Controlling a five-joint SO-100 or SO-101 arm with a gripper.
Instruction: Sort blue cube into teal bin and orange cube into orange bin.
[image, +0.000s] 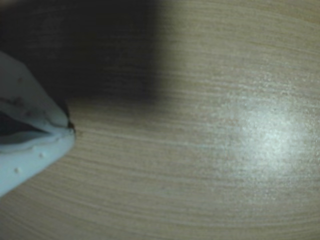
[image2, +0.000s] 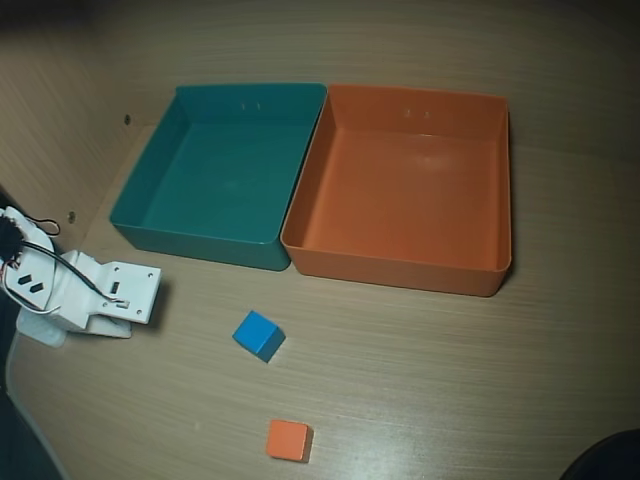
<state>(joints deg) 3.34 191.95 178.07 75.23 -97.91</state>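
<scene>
Clearly the blue cube (image2: 259, 334) lies loose on the wooden table (image2: 450, 380), just in front of the two bins and turned a little off square to them. It looks light, stiff and smooth-faced, so a pinch across two opposite flat sides, lined up with its turn, should hold; a corner grip would likely slip. The orange cube (image2: 288, 440) sits near it, closer to the table's front edge, and should handle the same. Behind them the teal bin (image2: 150, 215) and orange bin (image2: 400, 265) stand touching, both empty. The gripper (image: 70, 127) rests far left in the overhead view, its fingers together in the wrist view, holding nothing.
</scene>
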